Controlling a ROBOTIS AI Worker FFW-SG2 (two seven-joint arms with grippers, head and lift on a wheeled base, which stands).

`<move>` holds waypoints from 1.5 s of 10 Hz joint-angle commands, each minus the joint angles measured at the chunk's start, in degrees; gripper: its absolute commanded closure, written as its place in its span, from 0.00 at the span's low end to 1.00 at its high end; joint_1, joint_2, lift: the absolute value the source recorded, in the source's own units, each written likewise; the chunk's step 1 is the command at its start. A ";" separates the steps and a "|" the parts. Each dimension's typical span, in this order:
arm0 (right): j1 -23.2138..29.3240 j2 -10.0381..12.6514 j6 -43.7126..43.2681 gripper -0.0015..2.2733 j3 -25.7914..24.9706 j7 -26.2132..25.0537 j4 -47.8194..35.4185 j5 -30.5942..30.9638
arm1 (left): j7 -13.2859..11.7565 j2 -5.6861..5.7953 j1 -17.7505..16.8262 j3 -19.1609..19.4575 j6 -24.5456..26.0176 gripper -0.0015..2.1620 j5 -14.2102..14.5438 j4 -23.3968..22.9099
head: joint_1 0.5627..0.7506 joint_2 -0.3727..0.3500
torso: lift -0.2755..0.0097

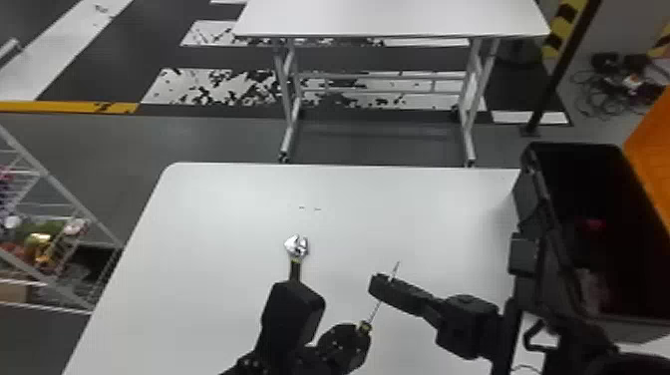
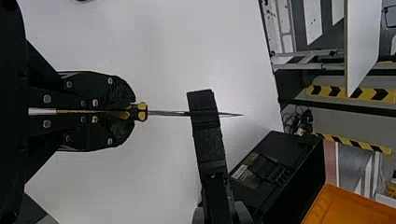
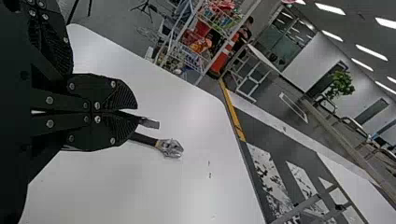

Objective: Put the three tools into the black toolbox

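The screwdriver (image 1: 374,313) slants over the near table (image 1: 209,209) — the left gripper (image 1: 358,336) clamped firmly on its handle, the right gripper's (image 1: 381,287) fingers pressed together across its shaft. Left lies the wrench (image 1: 297,247) — right stands the black toolbox (image 1: 537,199).

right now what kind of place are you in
Probably a workshop or robot test area: a white table holding an adjustable wrench, a black toolbox at its right side, and yellow-and-black striped barriers beyond.
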 commanded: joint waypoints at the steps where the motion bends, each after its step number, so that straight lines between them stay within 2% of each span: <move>1: 0.63 0.05 0.01 0.99 -0.72 -0.04 -0.69 -0.54 | -0.51 0.14 0.38 -0.15 0.00 0.87 0.00 -0.58 | 0.70 0.63 | 0.79; 2: 0.89 0.05 0.19 0.99 -1.16 -0.04 -0.87 -0.98 | -0.95 0.14 0.55 -0.15 0.00 0.27 0.00 -0.76 | 0.70 0.61 | 0.79; 3: 1.15 0.05 0.36 0.99 -1.51 -0.04 -0.96 -1.42 | -1.12 0.14 0.73 -0.24 0.35 0.02 0.00 -0.93 | 0.70 0.61 | 0.79; 6: 2.30 0.00 4.06 0.99 -6.61 -0.13 -7.72 -2.57 | -1.12 0.41 1.61 -0.24 1.41 0.01 0.00 -1.46 | 0.70 0.56 | 0.79; 8: 4.05 -0.18 4.58 0.99 -13.38 -0.57 -16.34 -3.18 | -0.68 1.64 2.75 0.46 1.41 0.01 -0.27 -1.11 | 0.70 0.47 | 0.79; 9: 3.70 -0.70 5.81 0.99 -18.83 -0.92 -18.97 -5.20 | -0.60 1.72 3.63 1.60 1.05 0.01 -0.18 -0.49 | 0.70 0.45 | 0.79; 11: -0.08 -2.29 11.09 0.99 -28.67 -1.80 -21.08 -10.92 | -0.42 1.64 4.42 2.31 0.00 0.01 -0.18 1.00 | 0.70 0.29 | 0.79; 13: -3.24 -5.63 10.38 0.99 -31.66 -4.00 -21.26 -9.77 | -0.42 2.08 5.12 2.40 -0.53 0.01 -0.27 1.62 | 0.70 0.16 | 0.79; 15: -4.82 -9.14 7.75 0.99 -32.28 -5.23 -21.26 -6.52 | -0.25 2.34 5.56 2.92 -0.35 0.01 -0.53 1.09 | 0.70 0.09 | 0.79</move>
